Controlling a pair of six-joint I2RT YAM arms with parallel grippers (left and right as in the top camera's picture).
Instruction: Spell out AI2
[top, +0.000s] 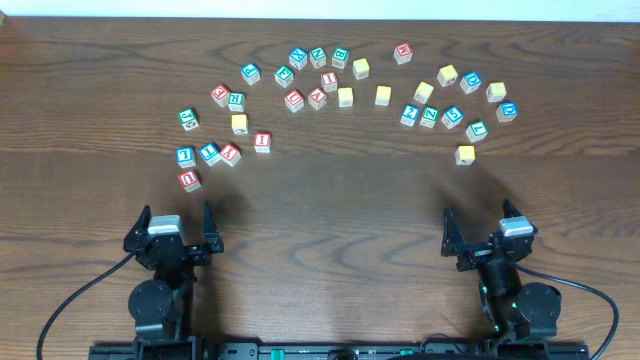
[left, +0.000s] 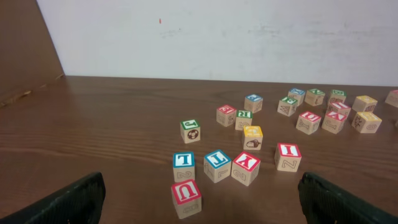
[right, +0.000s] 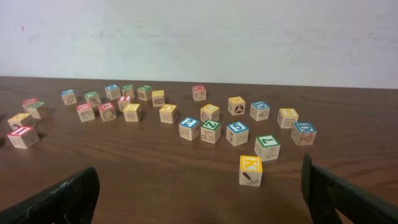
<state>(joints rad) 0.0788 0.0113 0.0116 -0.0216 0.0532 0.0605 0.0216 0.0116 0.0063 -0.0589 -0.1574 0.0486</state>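
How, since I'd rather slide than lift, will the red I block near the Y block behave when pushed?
The I block, a cube sitting flat, should probably slide rather than roll or tip. It looks like rigid wood, likely light and unlikely to deform.

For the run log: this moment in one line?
left gripper open | right gripper open | A block, I block, 2 block apart, untouched

Overhead: even, fairly bright light from above, sharp all over. Faint sheen on the dark worktop (top: 330, 205), with soft shadow patches at lower left and lower right. Wrist views are dimmer and slightly grainy. The white wall (left: 217, 37) across the top is brightest. Far blocks (right: 68, 96) are soft. The fingers (left: 68, 202) in the bottom corners are dark and blurred.
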